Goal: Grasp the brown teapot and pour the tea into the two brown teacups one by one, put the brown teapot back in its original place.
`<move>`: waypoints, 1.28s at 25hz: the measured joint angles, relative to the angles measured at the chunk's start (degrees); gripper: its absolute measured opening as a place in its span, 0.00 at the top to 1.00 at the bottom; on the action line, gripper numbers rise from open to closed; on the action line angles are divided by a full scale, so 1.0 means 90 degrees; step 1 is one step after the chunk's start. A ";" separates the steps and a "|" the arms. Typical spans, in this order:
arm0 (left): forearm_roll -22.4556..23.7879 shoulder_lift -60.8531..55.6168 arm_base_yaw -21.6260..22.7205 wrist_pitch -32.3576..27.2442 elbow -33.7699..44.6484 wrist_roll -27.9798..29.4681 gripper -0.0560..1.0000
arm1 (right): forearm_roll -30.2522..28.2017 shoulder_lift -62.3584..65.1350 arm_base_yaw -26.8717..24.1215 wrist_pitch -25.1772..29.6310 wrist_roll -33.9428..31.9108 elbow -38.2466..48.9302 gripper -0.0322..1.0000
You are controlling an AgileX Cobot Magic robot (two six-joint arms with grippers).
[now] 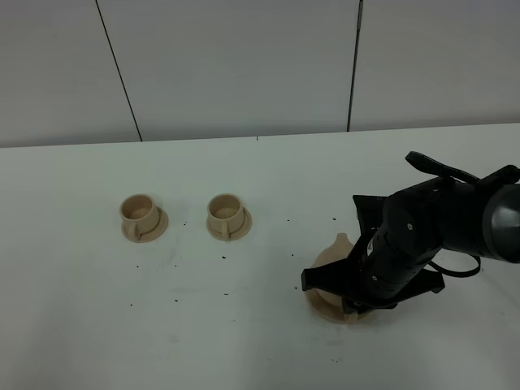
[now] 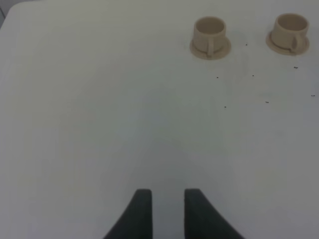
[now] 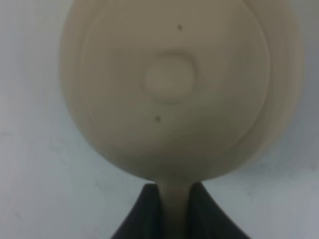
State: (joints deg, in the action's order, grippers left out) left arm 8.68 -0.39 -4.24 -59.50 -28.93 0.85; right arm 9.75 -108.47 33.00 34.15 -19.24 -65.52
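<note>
Left to right: our left gripper [image 2: 167, 198] hovers over the bare table [image 2: 89, 124], fingers slightly parted and holding nothing. The left teacup [image 1: 140, 213] and right teacup [image 1: 226, 213] wait farther back. At near right, the right gripper [image 3: 174, 193] pinches the brown teapot [image 3: 169, 84] by its handle [image 3: 174, 211]. We judge a slow, level lift is best before any tilt.
</note>
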 joint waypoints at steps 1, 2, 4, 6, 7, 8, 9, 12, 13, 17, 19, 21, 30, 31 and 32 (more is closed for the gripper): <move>0.0000 0.0000 0.0000 0.0000 0.0000 0.0000 0.73 | 0.0000 0.0000 0.0000 0.0012 0.0037 0.0000 0.88; 0.0000 0.0000 0.0000 0.0000 0.0000 0.0000 0.73 | -0.0008 0.0000 0.0000 0.0028 0.0069 0.0000 0.88; 0.0000 0.0000 0.0000 0.0000 0.0000 0.0000 0.73 | -0.0031 0.0000 0.0000 0.0060 0.0111 0.0000 0.88; 0.0000 0.0000 0.0000 0.0000 0.0000 0.0000 0.73 | -0.0046 0.0000 0.0000 0.0082 0.0151 0.0000 0.88; 0.0000 0.0000 0.0000 0.0000 0.0000 0.0000 0.73 | -0.0046 0.0000 0.0000 0.0087 0.0157 0.0000 0.88; 0.0000 0.0000 0.0000 0.0000 0.0000 0.0000 0.73 | -0.0046 0.0000 0.0000 0.0087 0.0163 0.0000 0.88; 0.0000 0.0000 0.0000 0.0000 0.0000 0.0000 0.73 | -0.0046 0.0000 0.0000 0.0087 0.0170 0.0000 0.88; 0.0000 0.0000 0.0000 0.0000 0.0000 0.0000 0.73 | -0.0053 0.0009 0.0000 0.0094 0.0271 0.0000 0.88; 0.0000 0.0000 0.0000 0.0000 0.0000 0.0000 0.73 | -0.0061 0.0037 0.0000 0.0110 0.0342 0.0000 0.88; 0.0000 0.0000 0.0000 0.0000 0.0000 0.0000 0.73 | -0.0167 0.0190 0.0000 0.0229 0.0417 0.0000 0.88; 0.0000 0.0000 0.0000 0.0000 0.0000 0.0000 0.73 | -0.0210 0.0239 0.0000 0.0251 0.0449 0.0000 0.88; 0.0000 0.0000 0.0000 0.0000 0.0000 0.0000 0.73 | -0.0245 0.0252 0.0000 0.0314 0.0547 0.0000 0.88; 0.0000 0.0000 0.0000 0.0000 0.0000 0.0000 0.73 | -0.0244 0.0315 0.0000 0.0409 0.1266 0.0000 0.88; 0.0000 0.0000 0.0000 0.0000 0.0000 0.0000 0.73 | -0.0244 0.0315 0.0000 0.0409 0.1347 0.0000 0.88; 0.0000 0.0000 0.0000 0.0000 0.0000 0.0000 0.73 | -0.0244 0.0315 0.0000 0.0415 0.1425 0.0000 0.88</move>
State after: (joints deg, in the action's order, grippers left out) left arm 8.68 -0.39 -4.24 -59.50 -28.93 0.85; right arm 7.55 -105.64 33.00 37.89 -6.42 -65.52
